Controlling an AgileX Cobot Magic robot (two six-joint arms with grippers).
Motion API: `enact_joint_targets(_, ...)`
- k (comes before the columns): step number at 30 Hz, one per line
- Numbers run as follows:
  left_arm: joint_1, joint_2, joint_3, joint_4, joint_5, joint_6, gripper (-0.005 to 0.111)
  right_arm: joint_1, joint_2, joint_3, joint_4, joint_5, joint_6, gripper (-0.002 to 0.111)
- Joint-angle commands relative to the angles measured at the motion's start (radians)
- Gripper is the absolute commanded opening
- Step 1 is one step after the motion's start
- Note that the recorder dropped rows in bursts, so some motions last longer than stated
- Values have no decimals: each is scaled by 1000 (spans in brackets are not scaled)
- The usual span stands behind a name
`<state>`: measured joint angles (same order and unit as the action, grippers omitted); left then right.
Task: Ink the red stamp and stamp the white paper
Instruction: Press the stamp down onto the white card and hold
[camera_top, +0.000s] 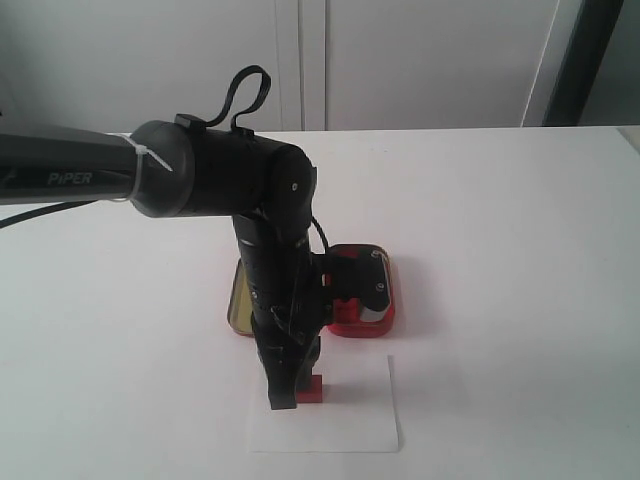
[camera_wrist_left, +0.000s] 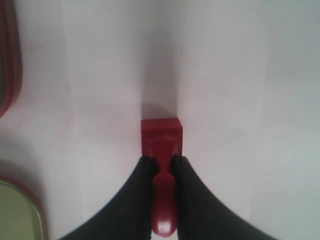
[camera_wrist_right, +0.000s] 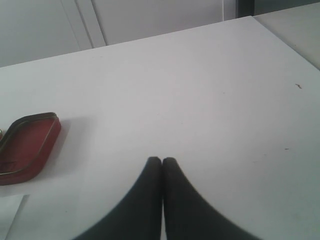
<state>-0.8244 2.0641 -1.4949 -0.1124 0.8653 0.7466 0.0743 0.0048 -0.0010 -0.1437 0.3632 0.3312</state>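
The red stamp (camera_wrist_left: 161, 137) stands with its square base down on the white paper (camera_top: 350, 420), near the sheet's far left part. My left gripper (camera_wrist_left: 162, 160) is shut on the stamp's rounded handle, black fingers on both sides of it. In the exterior view the left gripper (camera_top: 290, 395) points straight down and hides most of the red stamp (camera_top: 315, 388); only its base shows. My right gripper (camera_wrist_right: 161, 161) is shut on nothing and hovers over bare tabletop, away from the paper. It does not show in the exterior view.
Behind the paper lie the red ink tin (camera_top: 375, 305) and its open lid (camera_top: 240, 305) with a yellowish inside, partly hidden by the left arm (camera_top: 200, 175). The same red ink tin (camera_wrist_right: 27, 145) shows in the right wrist view. The white table's far edge (camera_top: 470, 130) meets a pale wall.
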Motion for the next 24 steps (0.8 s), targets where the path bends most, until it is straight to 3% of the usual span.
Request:
enact_joint_targets(1,-5,77,39,16,7,-7,0,4,-5,1,-7,-11,5,0)
enact_joint_targets(24,-5,77,39,17,17,16,0,4,-5,1,-7,-11,5,0)
